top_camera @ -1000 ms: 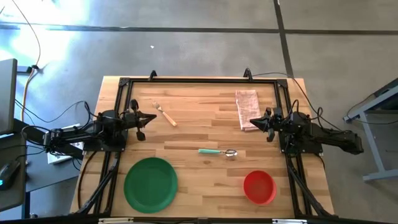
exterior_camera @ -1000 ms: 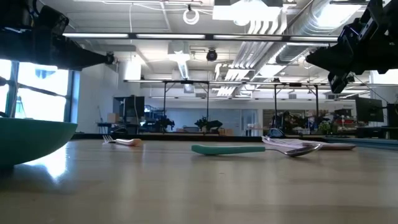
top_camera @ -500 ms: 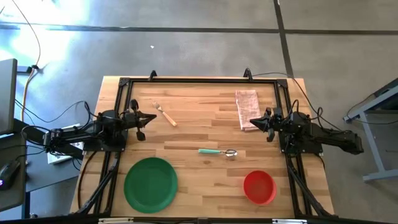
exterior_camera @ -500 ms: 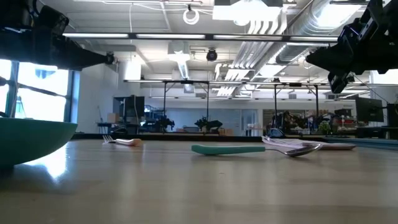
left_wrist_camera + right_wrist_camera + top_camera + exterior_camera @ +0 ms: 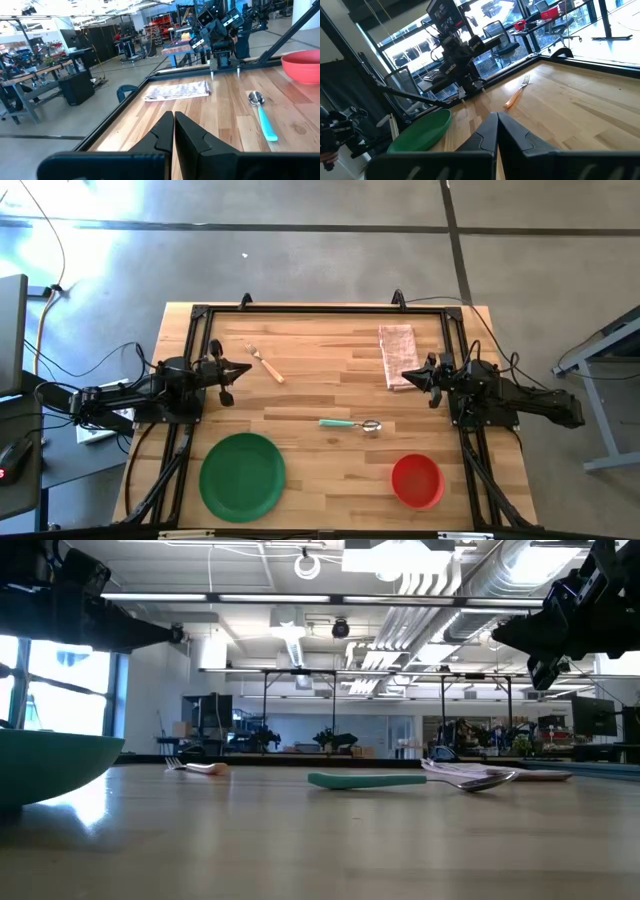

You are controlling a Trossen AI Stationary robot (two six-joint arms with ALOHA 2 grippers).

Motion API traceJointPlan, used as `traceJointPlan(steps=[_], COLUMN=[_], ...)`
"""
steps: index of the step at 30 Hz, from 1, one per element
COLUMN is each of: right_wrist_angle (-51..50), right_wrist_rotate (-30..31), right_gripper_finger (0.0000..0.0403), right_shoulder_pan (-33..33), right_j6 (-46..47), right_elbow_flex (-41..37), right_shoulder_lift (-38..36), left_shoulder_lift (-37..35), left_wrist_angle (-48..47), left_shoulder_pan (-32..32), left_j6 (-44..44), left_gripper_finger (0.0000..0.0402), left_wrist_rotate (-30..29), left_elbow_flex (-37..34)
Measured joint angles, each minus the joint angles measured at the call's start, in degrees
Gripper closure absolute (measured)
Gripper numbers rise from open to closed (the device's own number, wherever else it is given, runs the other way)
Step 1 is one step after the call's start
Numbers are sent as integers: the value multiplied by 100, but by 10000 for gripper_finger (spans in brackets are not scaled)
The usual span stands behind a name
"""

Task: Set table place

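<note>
On the wooden table (image 5: pixel 320 395) lie a green plate (image 5: pixel 242 476) at the near left, a red bowl (image 5: pixel 417 480) at the near right, a spoon with a teal handle (image 5: pixel 350 425) in the middle, a fork with an orange handle (image 5: pixel 265 363) at the far left and a folded patterned napkin (image 5: pixel 397 355) at the far right. My left gripper (image 5: pixel 247 368) hovers shut above the table's left side, beside the fork. My right gripper (image 5: pixel 404 377) hovers shut above the right side, over the napkin's near end. Both touch nothing.
A black rail frame (image 5: pixel 320 310) runs around the tabletop. Bare wood lies between the plate and the bowl (image 5: pixel 340 475) and in the far middle (image 5: pixel 330 345). Cables and a box (image 5: pixel 95 430) sit off the table's left side.
</note>
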Motion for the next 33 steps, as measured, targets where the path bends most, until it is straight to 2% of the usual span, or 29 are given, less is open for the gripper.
traceJointPlan(steps=[2,6,9,13,17,19,23,27,30,33], right_wrist_angle=[2,0,-4,4,1,63,279,-525,-1931,-3466], right_wrist_rotate=[-1,14,224,437,487,856,1762,1494,1423,1409], right_gripper_finger=[402,402,402,402,402,402,402,402,402,402], right_shoulder_pan=[-1,-2,-2,-2,-1,0,-3,1,48,130], right_j6=[0,-4,-4,155,262,293,1030,1307,1501,1662], right_elbow_flex=[-1,-1,-2,0,-2,-2,46,770,1804,3097], right_shoulder_lift=[0,0,0,0,0,2,-3,126,583,1458], left_shoulder_lift=[0,1,70,319,903,1312,2327,3381,4082,4698], left_wrist_angle=[117,680,1176,1392,1392,1402,1232,470,-111,-527], left_shoulder_pan=[0,0,-5,-5,-5,-3,-4,-3,-3,-3], left_j6=[-162,-1162,-1312,-1193,-837,-691,-374,-142,-42,45], left_gripper_finger=[396,397,397,399,401,401,401,401,401,401], left_wrist_rotate=[1,128,99,-246,-321,-207,149,322,369,477], left_elbow_flex=[0,0,6,290,825,1185,1996,2862,3422,3876])
